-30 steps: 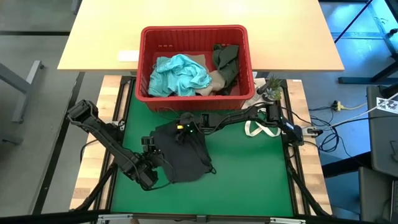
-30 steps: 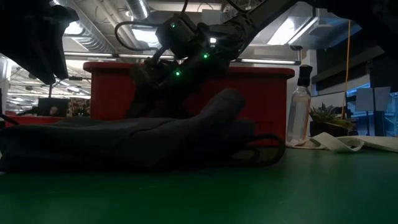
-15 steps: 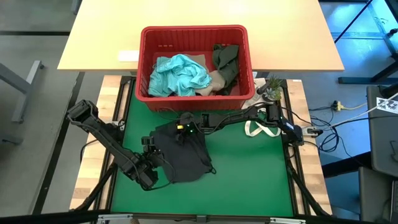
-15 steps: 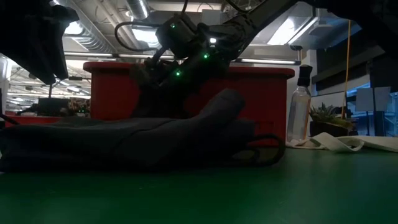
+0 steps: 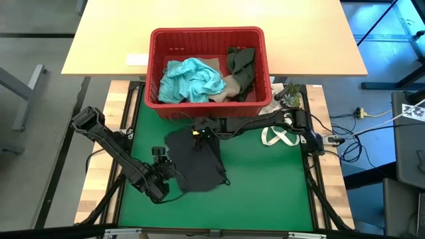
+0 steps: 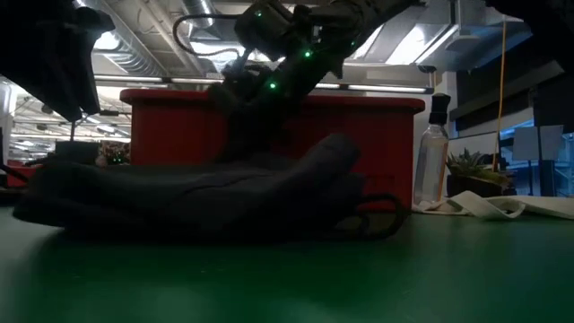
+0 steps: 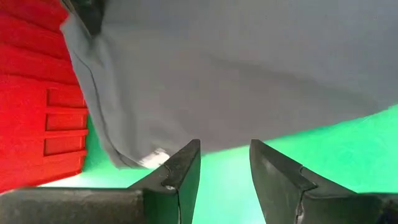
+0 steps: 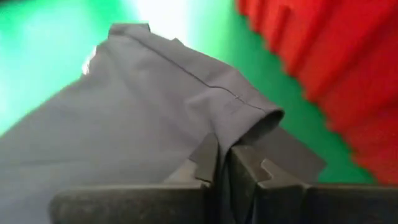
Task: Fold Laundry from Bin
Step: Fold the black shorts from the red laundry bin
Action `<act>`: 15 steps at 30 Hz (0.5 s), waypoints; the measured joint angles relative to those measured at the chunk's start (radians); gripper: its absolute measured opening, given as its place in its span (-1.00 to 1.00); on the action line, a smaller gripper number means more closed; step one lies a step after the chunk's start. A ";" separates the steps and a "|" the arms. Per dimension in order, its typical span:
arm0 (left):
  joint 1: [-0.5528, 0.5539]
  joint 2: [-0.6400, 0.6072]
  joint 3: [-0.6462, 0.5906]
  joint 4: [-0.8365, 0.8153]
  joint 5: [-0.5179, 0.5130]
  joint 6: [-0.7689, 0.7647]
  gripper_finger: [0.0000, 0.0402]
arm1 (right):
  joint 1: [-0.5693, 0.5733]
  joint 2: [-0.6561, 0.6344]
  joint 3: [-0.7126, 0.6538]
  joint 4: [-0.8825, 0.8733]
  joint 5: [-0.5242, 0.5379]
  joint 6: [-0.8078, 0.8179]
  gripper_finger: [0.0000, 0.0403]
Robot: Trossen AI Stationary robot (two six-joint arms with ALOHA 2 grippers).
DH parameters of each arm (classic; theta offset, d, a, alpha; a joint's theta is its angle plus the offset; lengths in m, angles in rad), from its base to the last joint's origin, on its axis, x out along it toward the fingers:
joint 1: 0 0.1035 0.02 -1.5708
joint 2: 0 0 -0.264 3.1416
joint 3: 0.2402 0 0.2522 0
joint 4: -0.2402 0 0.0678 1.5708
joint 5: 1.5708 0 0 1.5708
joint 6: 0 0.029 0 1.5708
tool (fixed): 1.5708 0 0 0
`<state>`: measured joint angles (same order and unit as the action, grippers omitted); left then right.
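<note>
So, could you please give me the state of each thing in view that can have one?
Dark grey cloth garment: spread on the green mat, far edge pinched.
Right tool: shut on the dark grey cloth garment.
Left tool: open, holding nothing, at the garment's near-left edge.
Red plastic slotted bin: upright, still holding laundry.
Light teal cloth garment: crumpled in the bin.
Dark olive green cloth garment: bunched in the bin.

This looks like a robotics lab in an industrial or open-plan hall. A green mat (image 5: 265, 186) covers a framed workstation tabletop with two dark robot arms mounted at its sides. Loose cables (image 5: 352, 143) trail over the grey floor (image 5: 40, 79) beside it. Looking level across the tabletop, exposed ceiling ducts and long strip lights (image 6: 148, 81) show overhead, and a clear plastic spray bottle (image 6: 432, 152) stands by a small potted plant (image 6: 468, 170).
</note>
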<state>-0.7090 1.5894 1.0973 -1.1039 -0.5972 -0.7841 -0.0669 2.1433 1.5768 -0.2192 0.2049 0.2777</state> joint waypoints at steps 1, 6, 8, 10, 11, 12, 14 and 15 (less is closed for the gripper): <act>0.000 0.000 0.000 0.001 0.000 0.000 -0.34 | 0.000 0.000 0.000 -0.016 0.023 -0.002 -0.92; 0.000 0.000 0.000 0.001 0.000 0.000 -0.34 | 0.000 0.013 0.001 -0.079 0.116 -0.025 -0.97; 0.000 0.000 0.000 0.000 0.000 0.000 -0.34 | 0.000 0.016 -0.001 -0.114 0.137 -0.025 -0.93; 0.000 0.000 0.000 0.002 0.000 0.000 -0.34 | 0.000 0.016 0.000 -0.119 0.146 -0.026 -0.87; 0.000 0.000 0.000 0.005 0.000 0.000 -0.34 | 0.000 0.016 0.000 -0.122 0.147 -0.026 -0.84; 0.000 0.000 0.000 0.012 0.000 0.000 -0.34 | 0.000 0.016 0.000 -0.123 0.147 -0.026 -0.81; 0.000 0.000 0.000 0.045 -0.002 0.000 -0.34 | 0.000 0.016 0.000 -0.130 0.145 -0.028 -0.76; 0.000 0.000 0.000 0.069 -0.005 0.000 -0.34 | 0.000 0.016 0.000 -0.130 0.144 -0.036 -0.73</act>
<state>-0.7090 1.5894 1.0973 -1.0349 -0.6019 -0.7837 -0.0673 2.1593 1.5764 -0.3487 0.3492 0.2420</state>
